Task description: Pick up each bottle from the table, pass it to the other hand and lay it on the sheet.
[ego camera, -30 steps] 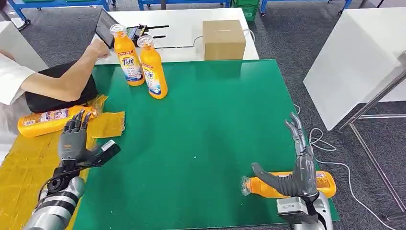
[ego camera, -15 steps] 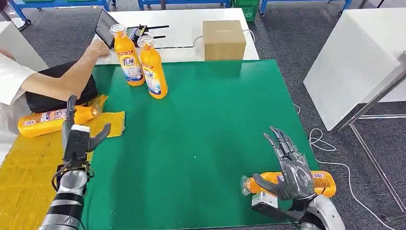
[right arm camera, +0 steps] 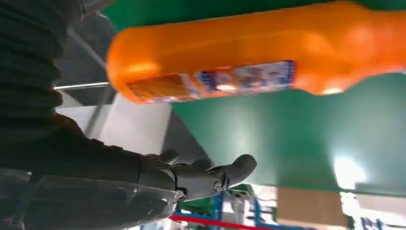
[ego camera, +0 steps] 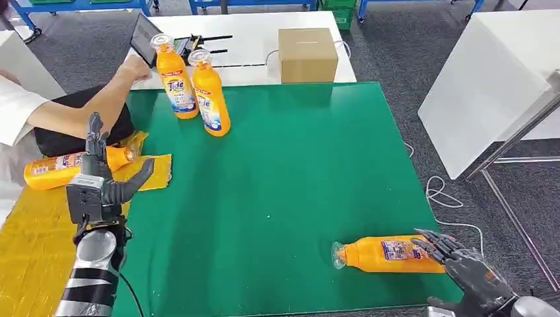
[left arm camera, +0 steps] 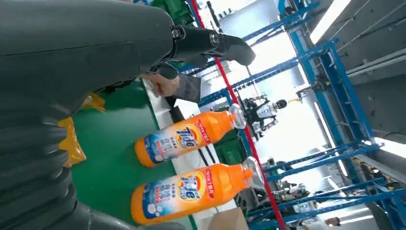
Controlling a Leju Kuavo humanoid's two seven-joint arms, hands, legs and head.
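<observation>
Left wrist view: "Tide" bottles (left arm camera: pixel 184 139) (blue-labelled).

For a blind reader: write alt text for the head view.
An orange bottle lies on the green table beside the open right hand. The open left hand is raised near a bottle on the yellow sheet; two bottles stand behind.

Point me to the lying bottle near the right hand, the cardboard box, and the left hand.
lying bottle (ego camera: pixel 389 255), head view, middle of its orange body.
cardboard box (ego camera: pixel 308 56), head view, front face.
left hand (ego camera: pixel 99 188), head view, back of the hand.
</observation>
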